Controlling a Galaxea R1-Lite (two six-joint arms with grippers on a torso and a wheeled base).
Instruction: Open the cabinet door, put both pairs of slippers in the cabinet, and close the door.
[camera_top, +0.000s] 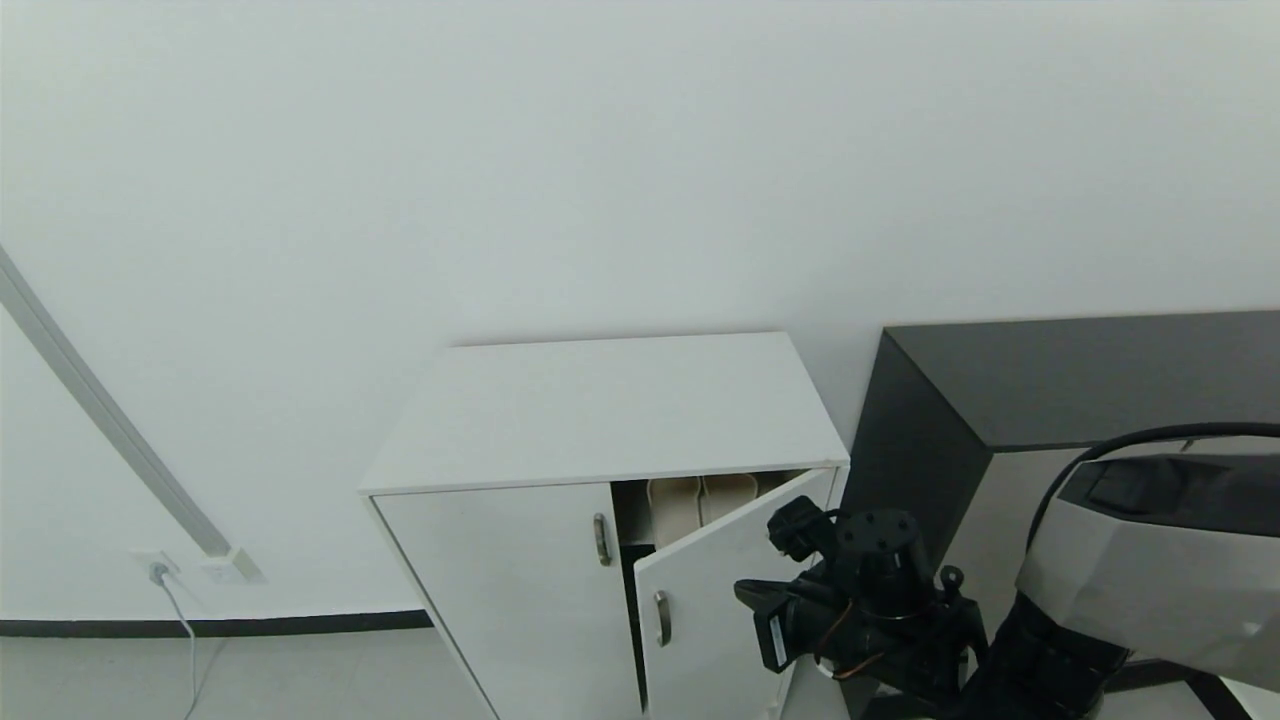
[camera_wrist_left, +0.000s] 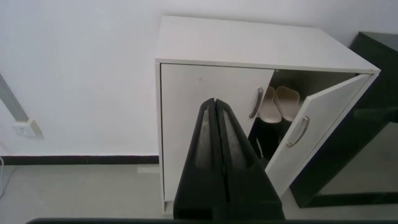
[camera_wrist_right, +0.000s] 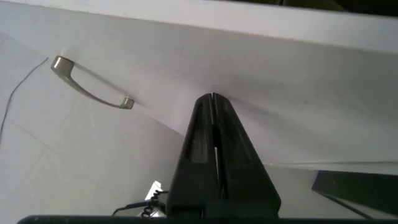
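The white cabinet (camera_top: 600, 420) sits at 6 o'clock in the head view, with its right door (camera_top: 715, 560) ajar and its left door (camera_top: 500, 570) shut. Pale slippers (camera_top: 700, 500) sit inside, at 12 o'clock from the ajar door's handle (camera_top: 661, 617). The right jaws are pressed together, close against that door's outer face. The left jaws are also pressed together and hang well apart from the cabinet.

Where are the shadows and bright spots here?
Head view: the cabinet interior goes dark below the pale slippers. Left wrist view: a black gap behind the partly open door, the wall evenly lit. Right wrist view: the door evenly lit around the shut claw.
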